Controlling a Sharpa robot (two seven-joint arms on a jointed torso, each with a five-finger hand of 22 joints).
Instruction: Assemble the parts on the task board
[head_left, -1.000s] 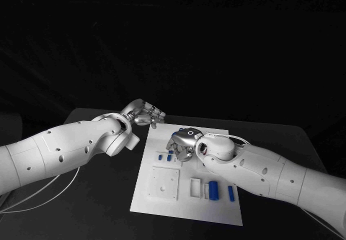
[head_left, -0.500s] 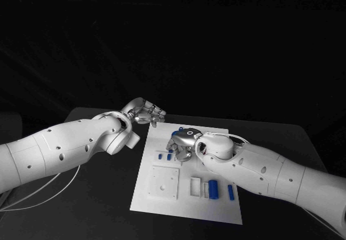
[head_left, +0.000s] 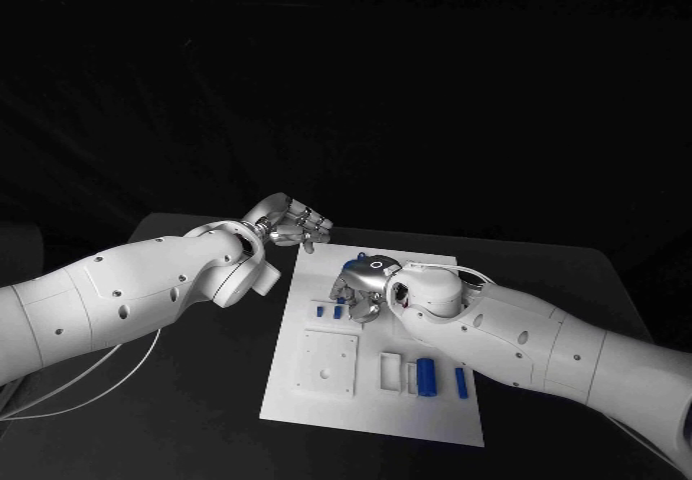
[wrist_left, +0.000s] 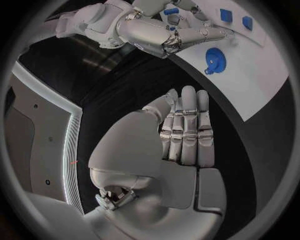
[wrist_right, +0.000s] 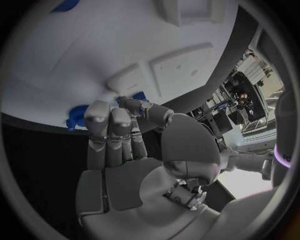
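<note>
head view: right hand (head_left: 361, 290) over task board (head_left: 378, 410), empty

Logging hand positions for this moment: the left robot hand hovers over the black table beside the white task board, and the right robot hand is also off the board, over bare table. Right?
Not quite. In the head view the right robot hand is over the white task board, by the small blue parts at its far end. The left robot hand is indeed off the board, over the black table.
</note>
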